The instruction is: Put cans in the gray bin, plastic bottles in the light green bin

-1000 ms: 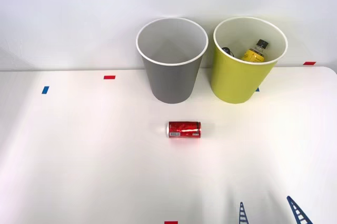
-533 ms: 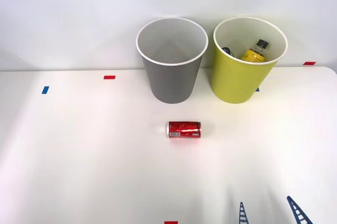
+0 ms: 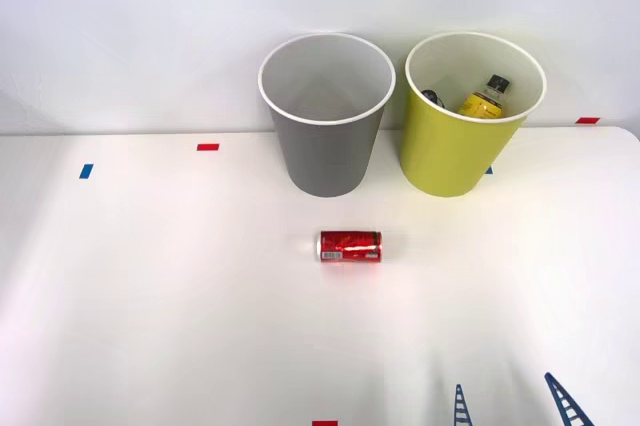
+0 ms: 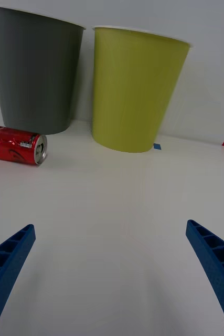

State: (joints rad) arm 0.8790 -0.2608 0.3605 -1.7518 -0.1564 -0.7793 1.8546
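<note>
— While the arm waits low at the near edge of the table, what do you make out from above?

— The right gripper has its blue fingers spread wide with nothing between them. The red can lies on its side well ahead of the fingertips and off to their left. Beyond it stand the gray bin and, beside it, the light green bin, where a bottle with a yellow label already leans inside.

— And from the wrist?

— Same story: gripper open, one finger at each corner. The can sits ahead of the left finger rather than in the gap, its silver end turned toward the middle. The gray bin rises just behind it, the green bin straight ahead of the gap.

— So the can is next?

— I'd say so. It should shift left until the can lies centred between the fingers, close across the round body, not the ends, since it may roll, then lift clear over the gray rim.
</note>
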